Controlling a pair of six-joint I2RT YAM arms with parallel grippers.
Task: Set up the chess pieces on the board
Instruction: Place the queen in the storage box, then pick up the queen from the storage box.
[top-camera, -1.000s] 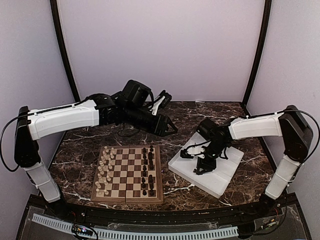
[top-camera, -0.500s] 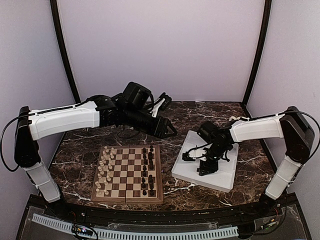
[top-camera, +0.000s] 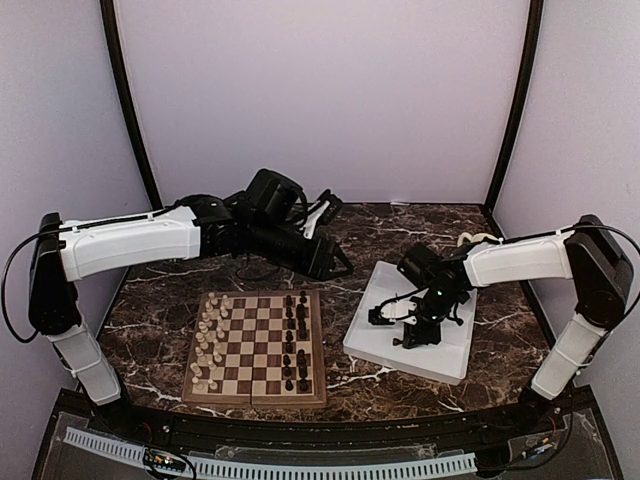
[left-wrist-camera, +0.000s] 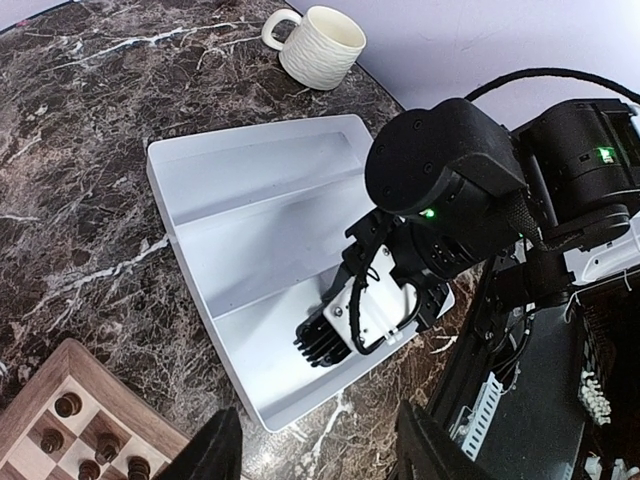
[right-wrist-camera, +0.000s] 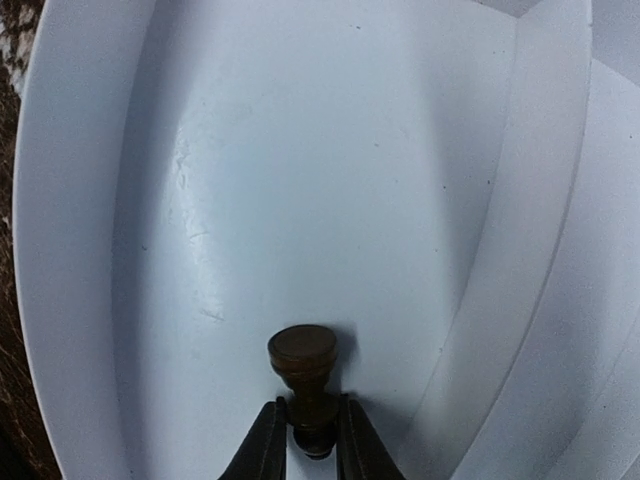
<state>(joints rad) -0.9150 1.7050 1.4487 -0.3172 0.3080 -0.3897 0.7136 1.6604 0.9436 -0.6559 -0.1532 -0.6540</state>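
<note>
Right wrist view: a dark chess piece (right-wrist-camera: 303, 360) is seen low in the white tray (right-wrist-camera: 300, 150), apparently lying on its side. Its broad round end shows just beyond the fingertips. The right gripper (right-wrist-camera: 310, 425) is drawn narrow, and its fingers are pressed against the slim part of the piece from both sides.

The piece is judged to be light, hard and smoothly turned. It is therefore unlikely to be damaged, but it could easily pivot or slip out of a two-point pinch. A hold across the narrow waist, close to the wide end, is judged the safest, so that the piece can be set base-down on the board (top-camera: 255, 345).

Cream pieces (top-camera: 210, 345) and dark pieces (top-camera: 297, 340) are already ranked along opposite sides of the board.

The left gripper (left-wrist-camera: 320, 440) is held part-open above the table, with nothing between its fingers.
</note>
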